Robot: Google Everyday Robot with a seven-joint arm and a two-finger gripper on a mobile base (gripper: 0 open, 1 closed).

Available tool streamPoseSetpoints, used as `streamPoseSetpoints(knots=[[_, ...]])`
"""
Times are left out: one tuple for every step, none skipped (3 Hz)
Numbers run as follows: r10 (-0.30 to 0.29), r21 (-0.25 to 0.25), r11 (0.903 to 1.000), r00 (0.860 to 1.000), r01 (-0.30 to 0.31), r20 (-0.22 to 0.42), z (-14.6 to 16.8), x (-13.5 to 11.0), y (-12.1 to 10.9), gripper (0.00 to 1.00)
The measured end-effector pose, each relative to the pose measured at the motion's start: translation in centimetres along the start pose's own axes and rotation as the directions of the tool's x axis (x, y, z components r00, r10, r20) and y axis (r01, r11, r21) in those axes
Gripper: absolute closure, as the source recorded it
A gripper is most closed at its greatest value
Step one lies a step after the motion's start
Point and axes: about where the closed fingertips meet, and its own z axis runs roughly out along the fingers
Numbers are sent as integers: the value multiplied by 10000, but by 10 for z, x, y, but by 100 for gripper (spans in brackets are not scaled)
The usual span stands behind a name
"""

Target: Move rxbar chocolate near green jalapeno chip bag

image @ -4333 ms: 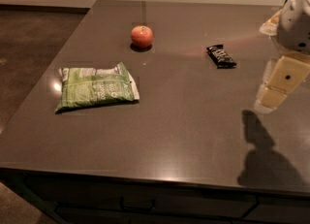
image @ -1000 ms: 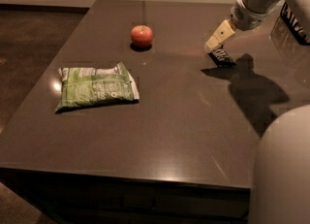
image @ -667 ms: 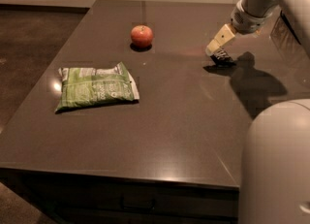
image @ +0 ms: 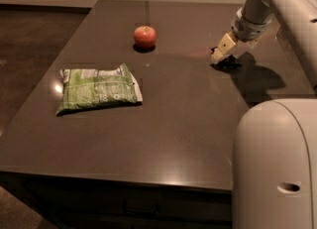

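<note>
The green jalapeno chip bag [image: 98, 88] lies flat on the left part of the dark table [image: 178, 124]. The rxbar chocolate [image: 229, 64] lies at the right back of the table. Only a dark sliver of it shows under the tip of my gripper [image: 221, 50]. The gripper reaches down from the upper right and sits right on or just above the bar. The bar is far to the right of the chip bag.
A red apple [image: 145, 36] stands at the table's back middle, between the bag and the bar. A big white part of my arm [image: 275, 163] fills the lower right corner and hides the table's front right.
My gripper has swung from the right side of the table to the bar and sunk a little lower onto it. The bag, the apple and the bar have not moved.
</note>
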Motion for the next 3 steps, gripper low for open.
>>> streamPoseSetpoints(knots=[[-212,-195,9996,9996,208,-202,5,-1,7,41],[-440,-338,9985,9985,429,-312,8,-4,14,64],[-728,-512,9961,9969,712,-311,7,-9,21,87]])
